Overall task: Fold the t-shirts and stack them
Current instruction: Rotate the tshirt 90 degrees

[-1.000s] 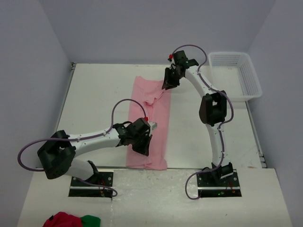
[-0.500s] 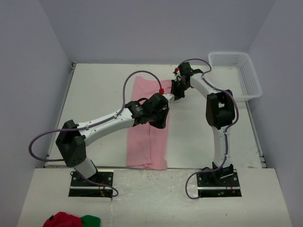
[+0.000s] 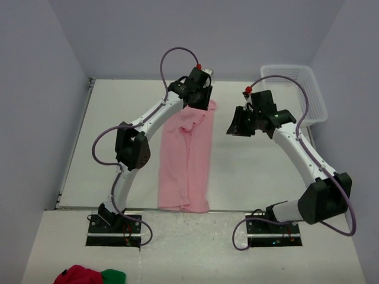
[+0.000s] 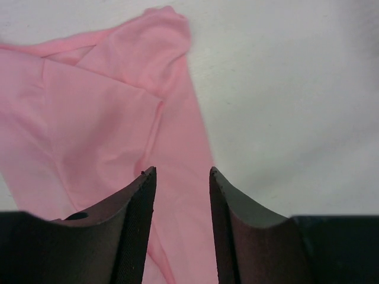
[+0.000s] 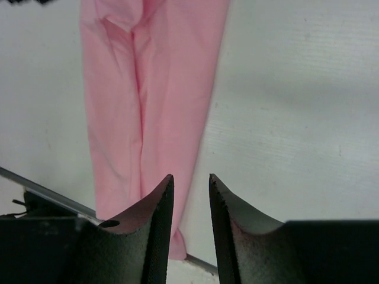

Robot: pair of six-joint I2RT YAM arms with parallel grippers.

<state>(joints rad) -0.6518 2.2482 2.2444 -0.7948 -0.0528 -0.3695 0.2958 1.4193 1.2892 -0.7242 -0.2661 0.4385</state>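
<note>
Item 1 – shirt [image 3: 185, 160]. You have one pink shirt lying flat on the table [image 3: 118, 118] as a long narrow strip. Its near end points toward the arm bases. Its far end is bunched into soft folds with a rounded corner, and creases run the length of the strip.

Item 2 – left gripper [image 4: 182, 173]. It is over the shirt's far end. Its fingers stand moderately apart with only cloth showing through the gap, so they have hold of nothing.

Item 3 – right gripper [image 5: 190, 177]. It is to the right of the shirt, level with its far half and clear of the cloth. Its fingers are parted by a narrow gap and nothing is gripped.

Changes. A second ago your left gripper was low over the shirt's near end and your right gripper was at the far right corner. Half a second ago both were at the shirt's right edge, past the middle. The left has since run up to the far end and the right has swung off to the right.

Item 4 – basket [image 3: 312, 97]. It is white mesh and stands far right of the shirt, well apart from it.

Item 5 – red and green cloth [image 3: 89, 276]. It is bundled up near-left of the shirt, beyond the left arm's base.
</note>
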